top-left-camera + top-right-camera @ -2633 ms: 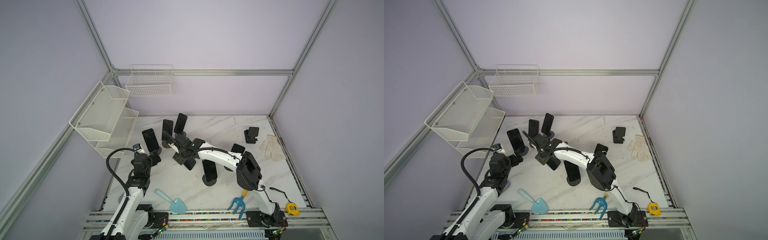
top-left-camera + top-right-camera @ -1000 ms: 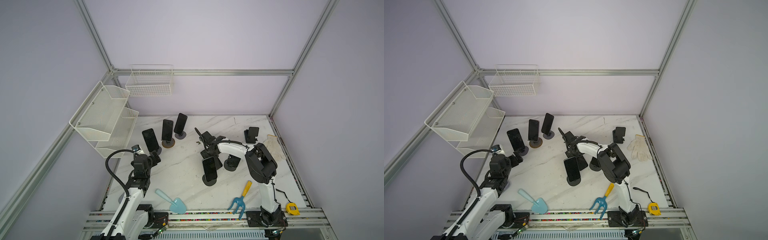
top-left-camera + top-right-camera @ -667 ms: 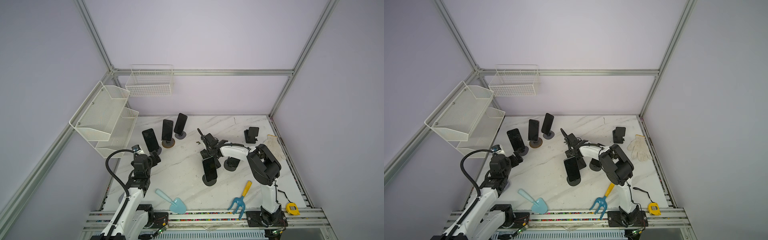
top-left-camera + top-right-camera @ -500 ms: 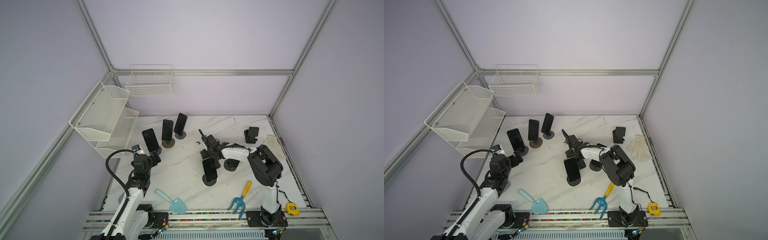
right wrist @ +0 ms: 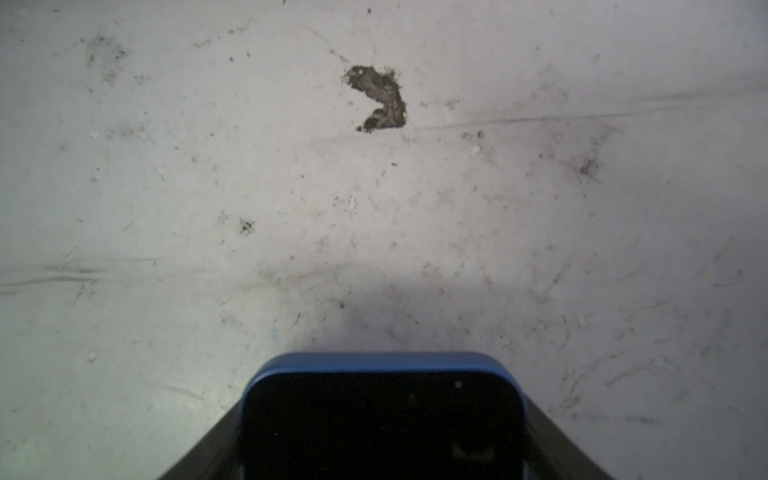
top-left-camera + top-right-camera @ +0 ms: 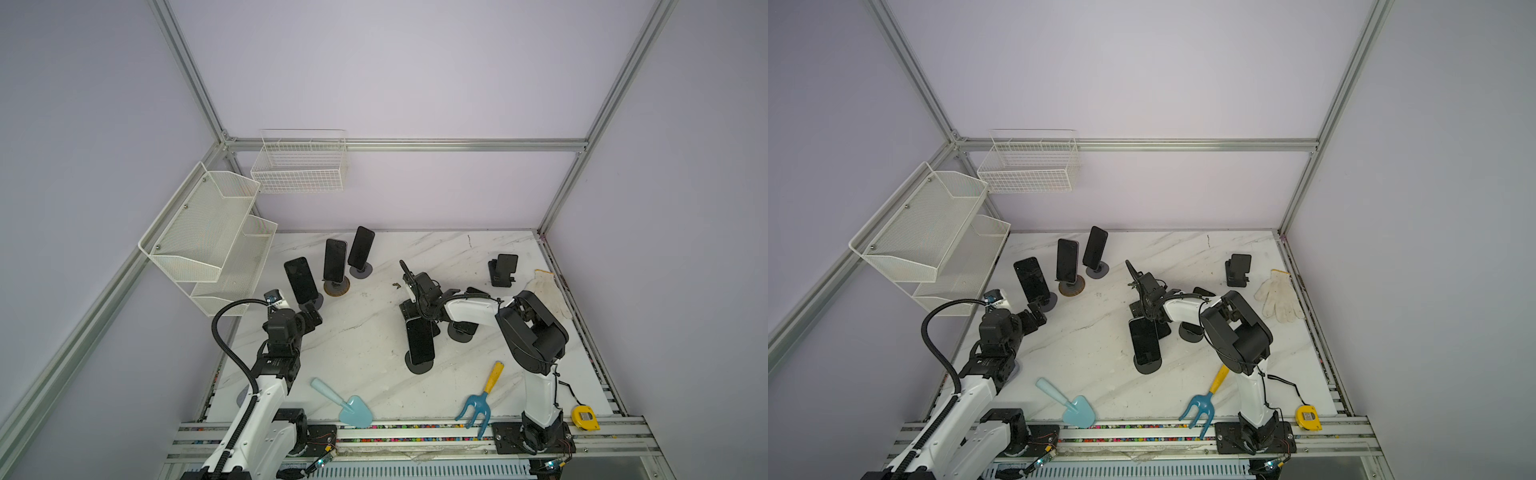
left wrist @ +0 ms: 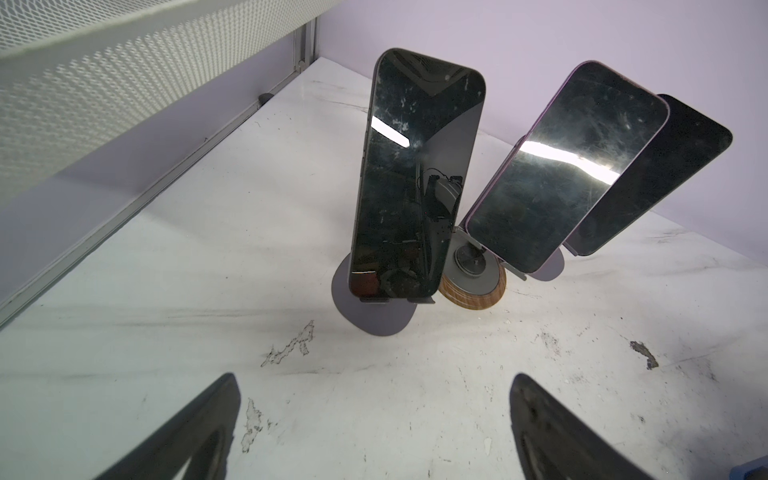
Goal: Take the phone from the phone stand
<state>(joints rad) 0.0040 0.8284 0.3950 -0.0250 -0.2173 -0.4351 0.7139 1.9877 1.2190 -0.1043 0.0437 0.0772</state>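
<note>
A blue-edged phone (image 5: 382,415) with a dark screen sits between the fingers of my right gripper (image 5: 382,457), which are opening, low over the marble. In both top views the right gripper (image 6: 409,309) (image 6: 1140,309) is down at the table's middle. Just to its right is a round-based phone stand (image 6: 462,331) with a dark phone on it, partly under the forearm. My left gripper (image 7: 374,415) (image 6: 311,318) is open and empty. It faces a dark phone (image 7: 411,174) on a grey stand.
Another phone on a round stand (image 6: 419,343) stands just in front of the right gripper. Three phones on stands (image 6: 334,261) are at the back left and a black stand (image 6: 503,270) at the back right. Glove (image 6: 548,291), trowel (image 6: 349,405), hand fork (image 6: 482,395) and tape measure (image 6: 585,417) lie around.
The right arm swung from the left-centre of the table to the middle with the phone, then sank lower. The left arm has not moved.
</note>
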